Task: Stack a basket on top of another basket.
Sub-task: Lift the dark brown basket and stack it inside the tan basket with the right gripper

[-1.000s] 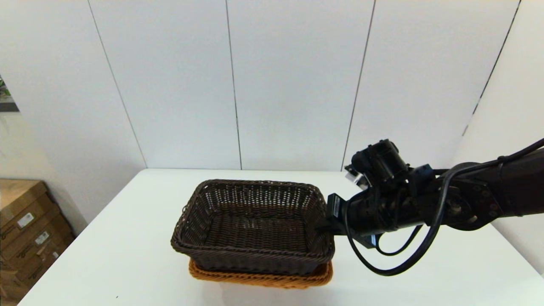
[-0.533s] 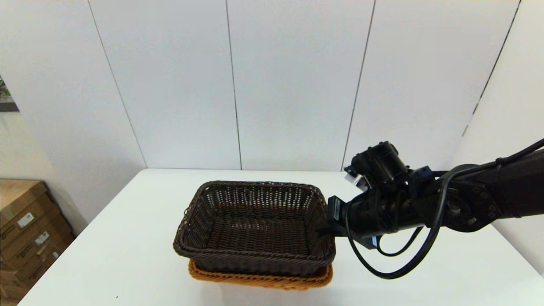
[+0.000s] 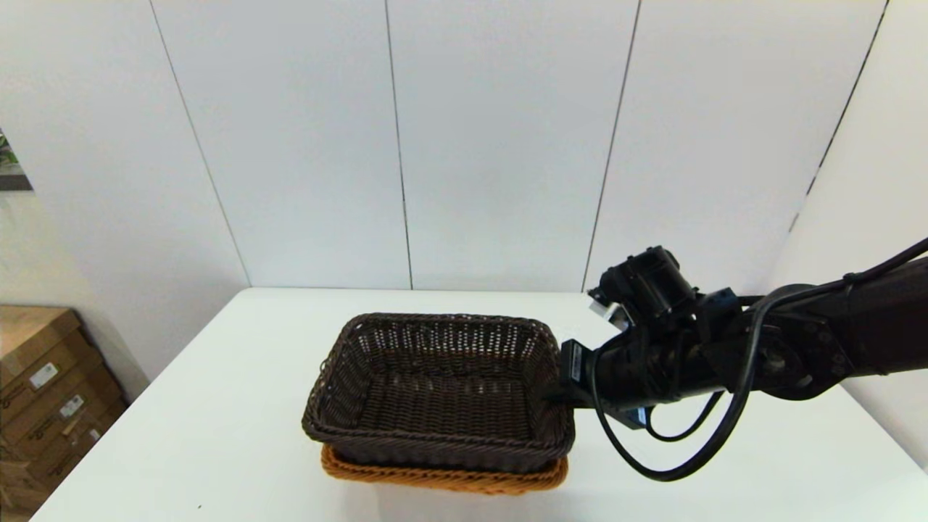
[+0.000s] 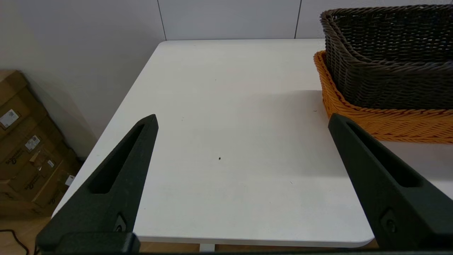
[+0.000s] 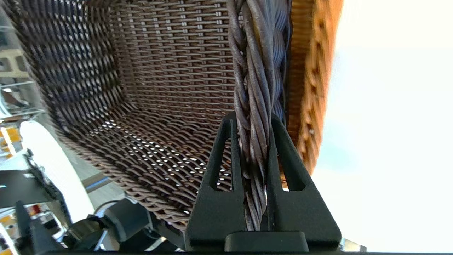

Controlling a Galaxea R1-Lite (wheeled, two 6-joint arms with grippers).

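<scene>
Two baskets nesting: dark brown woven wicker basket (image 3: 438, 391) inside orange-tan woven wicker basket (image 3: 442, 478). Right gripper (image 5: 254, 141) clamped on braided rim; left gripper (image 4: 244, 124) apart, parked. Next: release, withdraw.

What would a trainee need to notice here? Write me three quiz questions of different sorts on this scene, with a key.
1. True or false: the dark brown basket sits inside the orange-tan basket.
2. Which part of the dark brown basket does the right gripper clamp? A) its floor B) its braided rim C) a corner of the orange-tan basket
3. Fill in: the left gripper hangs open over the bare white table, touching ____ basket.

Key: 1 true, only the orange-tan rim shows beneath it. 2 B, one finger on each side of the rim at the basket's right end. 3 neither.
</scene>
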